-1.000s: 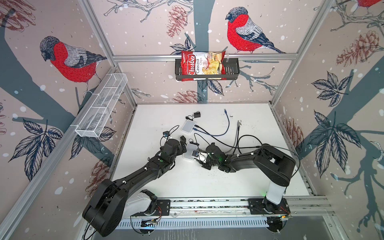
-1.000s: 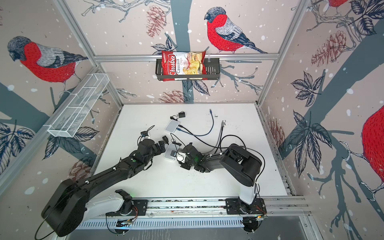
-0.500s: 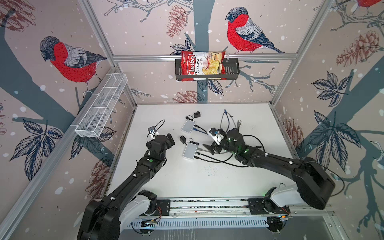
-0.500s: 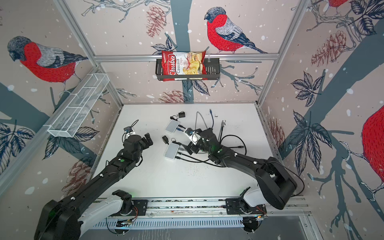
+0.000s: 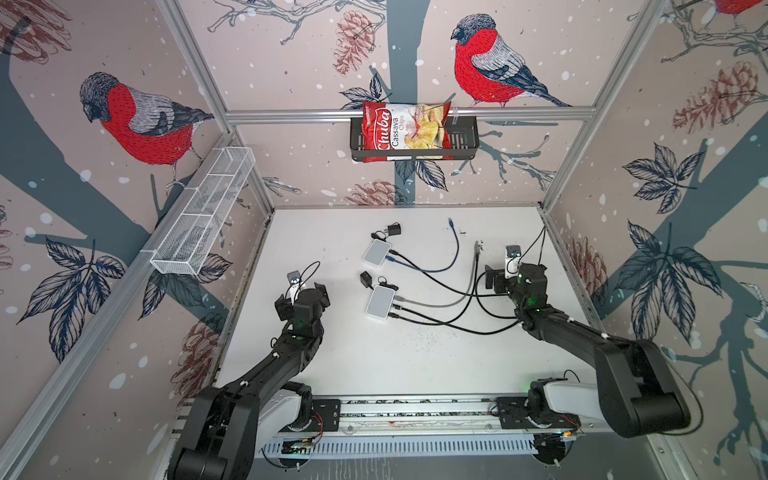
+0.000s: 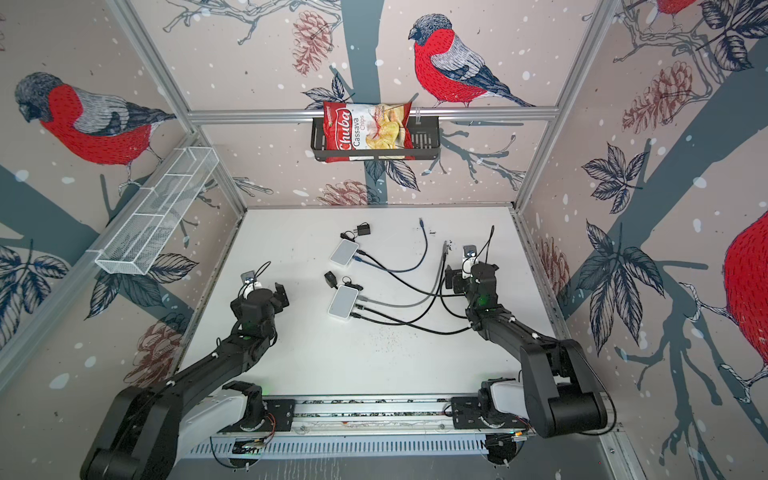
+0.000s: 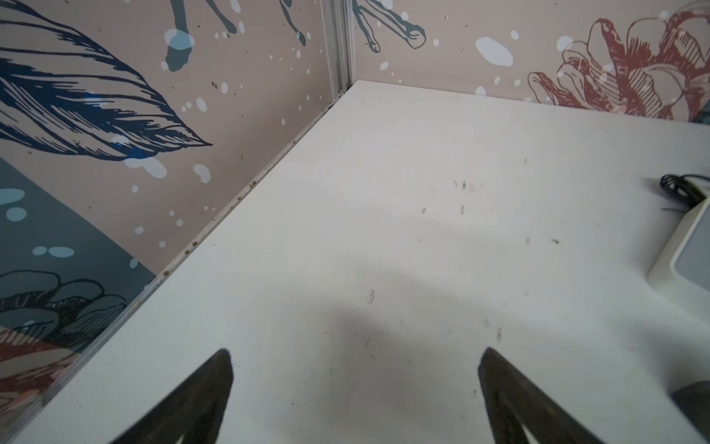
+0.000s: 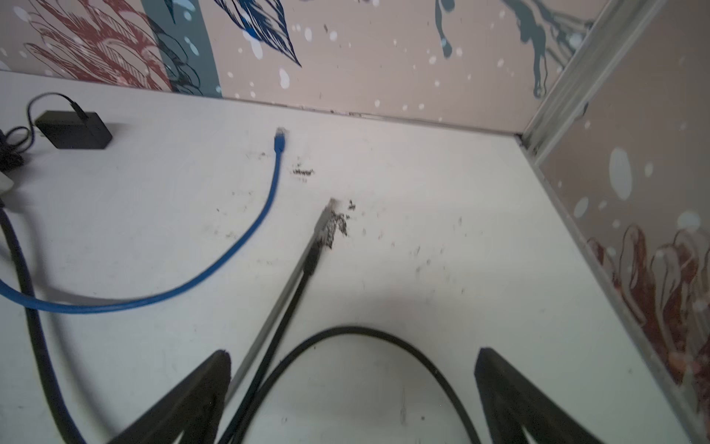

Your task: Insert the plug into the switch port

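Two white switches lie mid-table in both top views: a near switch (image 5: pixel 380 302) (image 6: pixel 343 302) and a far switch (image 5: pixel 377 252) (image 6: pixel 344 252). A grey cable and two black cables (image 5: pixel 432 322) run into the near switch's ports. A blue cable runs into the far one, and its free blue plug (image 5: pixel 451 222) (image 8: pixel 281 134) lies loose. Loose grey and black plug ends (image 5: pixel 478 247) (image 8: pixel 326 219) lie together. My left gripper (image 5: pixel 302 300) (image 6: pixel 259 299) (image 7: pixel 355 353) is open and empty, left of the switches. My right gripper (image 5: pixel 513 276) (image 6: pixel 471 276) (image 8: pixel 353 353) is open over a black cable loop (image 8: pixel 365 334), holding nothing.
Two black power adapters (image 5: pixel 392 228) (image 5: pixel 365 279) sit beside the switches. A black basket with a chips bag (image 5: pixel 405 133) hangs on the back wall and a white wire rack (image 5: pixel 203 216) on the left wall. Walls close in the table on three sides.
Both arms have drawn back from the near switch, the left one leftward and the right one to the far right. The right gripper has opened and let go of the cable end.
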### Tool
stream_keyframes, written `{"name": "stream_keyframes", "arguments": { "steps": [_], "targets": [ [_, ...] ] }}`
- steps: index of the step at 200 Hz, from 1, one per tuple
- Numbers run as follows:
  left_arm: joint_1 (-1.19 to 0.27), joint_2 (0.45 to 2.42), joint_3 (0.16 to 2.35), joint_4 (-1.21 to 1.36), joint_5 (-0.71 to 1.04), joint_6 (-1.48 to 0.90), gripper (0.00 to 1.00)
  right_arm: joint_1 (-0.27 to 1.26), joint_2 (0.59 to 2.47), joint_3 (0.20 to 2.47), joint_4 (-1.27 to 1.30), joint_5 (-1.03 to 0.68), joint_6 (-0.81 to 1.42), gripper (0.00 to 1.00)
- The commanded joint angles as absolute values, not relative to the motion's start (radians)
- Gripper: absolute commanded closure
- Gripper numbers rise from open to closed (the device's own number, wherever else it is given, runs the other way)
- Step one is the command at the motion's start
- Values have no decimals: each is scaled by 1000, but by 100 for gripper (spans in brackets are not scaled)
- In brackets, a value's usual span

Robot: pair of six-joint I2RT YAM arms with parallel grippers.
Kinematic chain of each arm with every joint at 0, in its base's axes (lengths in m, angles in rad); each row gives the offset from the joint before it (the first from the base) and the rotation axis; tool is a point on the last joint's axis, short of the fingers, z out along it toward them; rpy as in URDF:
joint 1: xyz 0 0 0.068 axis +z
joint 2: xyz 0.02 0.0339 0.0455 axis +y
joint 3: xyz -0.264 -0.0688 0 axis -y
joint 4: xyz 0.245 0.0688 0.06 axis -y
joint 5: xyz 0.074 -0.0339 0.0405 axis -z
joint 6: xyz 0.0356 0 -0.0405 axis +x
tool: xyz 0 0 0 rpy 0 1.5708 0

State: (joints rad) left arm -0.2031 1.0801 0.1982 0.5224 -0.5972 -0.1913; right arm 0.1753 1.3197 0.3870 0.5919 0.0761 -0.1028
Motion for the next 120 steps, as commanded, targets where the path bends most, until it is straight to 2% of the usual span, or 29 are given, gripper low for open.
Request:
{"name": "stream_keyframes", "arguments": {
  "steps": [1, 12, 31, 60, 90, 107, 120],
  "targets": [
    [-192, 1130, 140, 907, -574, -86, 2, 161, 1363, 320, 888, 67, -79, 1],
    [-186, 1139, 142, 926, -544, -67, 2, 163, 1391, 289, 981, 71, -113, 1],
    [-184, 1178, 96, 1106, -510, -18, 2, 155, 1416, 283, 1029, 103, -115, 0],
    [-165, 1240, 134, 1118, -492, 0, 2, 131, 1397, 241, 1090, 103, -86, 0],
    [-139, 1300, 149, 1189, -414, -29, 2, 129, 1375, 84, 1371, 157, -60, 0],
    [-126, 1330, 151, 1231, -372, -24, 2, 106, 1485, 61, 1522, 139, -48, 1],
    [-116, 1342, 156, 1238, -345, -12, 2, 109, 1553, 82, 1571, 203, -34, 0]
  ]
}}
